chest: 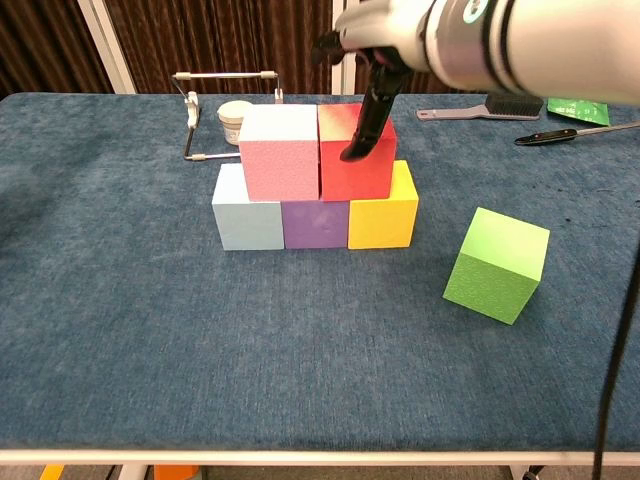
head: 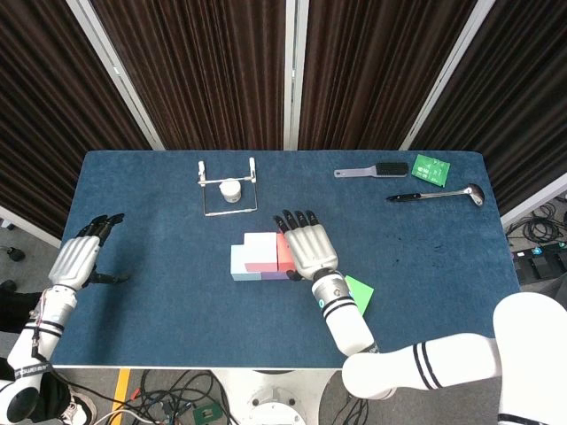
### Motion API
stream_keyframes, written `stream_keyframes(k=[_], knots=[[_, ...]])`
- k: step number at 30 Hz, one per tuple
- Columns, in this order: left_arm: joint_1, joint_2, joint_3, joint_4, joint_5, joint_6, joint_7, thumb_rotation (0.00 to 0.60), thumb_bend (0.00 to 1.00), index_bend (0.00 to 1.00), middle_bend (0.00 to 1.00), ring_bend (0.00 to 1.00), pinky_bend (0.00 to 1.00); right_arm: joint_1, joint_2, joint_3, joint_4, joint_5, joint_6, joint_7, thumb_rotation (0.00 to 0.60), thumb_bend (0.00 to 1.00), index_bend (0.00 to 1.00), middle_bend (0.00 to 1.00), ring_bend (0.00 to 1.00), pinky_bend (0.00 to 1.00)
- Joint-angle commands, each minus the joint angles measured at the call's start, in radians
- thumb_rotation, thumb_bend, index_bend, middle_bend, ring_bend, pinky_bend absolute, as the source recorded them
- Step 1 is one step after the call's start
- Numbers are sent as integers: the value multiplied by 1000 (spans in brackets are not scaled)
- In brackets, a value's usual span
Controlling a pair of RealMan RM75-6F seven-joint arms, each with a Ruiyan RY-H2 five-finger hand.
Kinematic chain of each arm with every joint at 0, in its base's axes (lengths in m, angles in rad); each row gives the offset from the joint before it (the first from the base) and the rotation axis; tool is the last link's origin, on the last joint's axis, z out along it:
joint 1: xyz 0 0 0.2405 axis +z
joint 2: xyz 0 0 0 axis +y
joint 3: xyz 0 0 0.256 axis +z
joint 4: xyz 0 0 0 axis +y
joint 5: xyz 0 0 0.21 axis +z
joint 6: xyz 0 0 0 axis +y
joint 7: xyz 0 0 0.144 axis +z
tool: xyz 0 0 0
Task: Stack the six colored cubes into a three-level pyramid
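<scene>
While the blue table [chest: 120,330] carries everything, the biggest thing on it is the unfinished pyramid: a bottom row of light blue cube [chest: 247,214], purple cube [chest: 315,223] and yellow cube [chest: 384,215] set side by side and touching, with a pink cube [chest: 280,155] and a red cube [chest: 355,155] pressed together on top of them. The right hand [head: 306,244] hangs over the red cube with its fingers [chest: 366,128] extended and slightly spread, gripping nothing; in the chest view one dark fingertip reaches down in front of the red cube's face, though whether it touches cannot be told. The green cube [chest: 498,264] lies tilted on the table, apart from the stack, behind those fingers and toward the wrist side of that hand, with no cube on the third level yet. Far from the cubes, the left hand [head: 81,255] is at the table's left edge, fingers loosely curled and apart, empty. Beyond the right hand's fingertips stands a wire rack [head: 228,188] with a small white jar [head: 230,189] inside it. Farther off toward the back right corner lie a brush [head: 372,170], a ladle [head: 436,195] and a small green card [head: 431,167].
</scene>
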Motion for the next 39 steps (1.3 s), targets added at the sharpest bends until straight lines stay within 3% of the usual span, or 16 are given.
stream_keyframes(k=[1,5,8,13,16,20,25,31,39], knots=[[-1,1,-1,-3,-1,0,3,600,33,73,113,1,137,-57,84,-18,-96,-94,41,46,600,101,0,38,0,0],[-3,0,-4,-14,-6,3,19,600,33,74,113,1,137,-143,220,-54,-182,-210,13,124,600,101,0,72,0,0],[-6,-1,-7,-30,-12,8,44,600,34,73,113,1,137,-221,334,-115,-186,-345,-95,219,600,104,0,84,0,0],[-14,-17,-20,-51,-38,20,96,600,33,73,113,1,137,-339,474,-235,-65,-610,-322,415,600,108,0,88,0,0],[-21,-23,-28,-59,-63,21,129,600,33,73,113,0,137,-394,502,-281,28,-785,-390,529,600,108,0,96,0,0],[-24,-30,-34,-74,-96,28,173,600,33,73,113,1,137,-450,505,-331,149,-1031,-405,662,600,109,0,125,0,0],[-29,-48,-34,-90,-136,31,230,600,33,74,113,1,137,-499,476,-389,296,-1282,-345,781,600,108,0,160,0,0],[-39,-69,-35,-104,-160,37,281,600,33,74,113,1,137,-533,429,-435,414,-1444,-274,884,600,107,0,178,0,0],[-41,-74,-35,-115,-168,52,312,600,33,74,113,1,137,-559,365,-457,498,-1570,-181,940,600,101,0,175,0,0]])
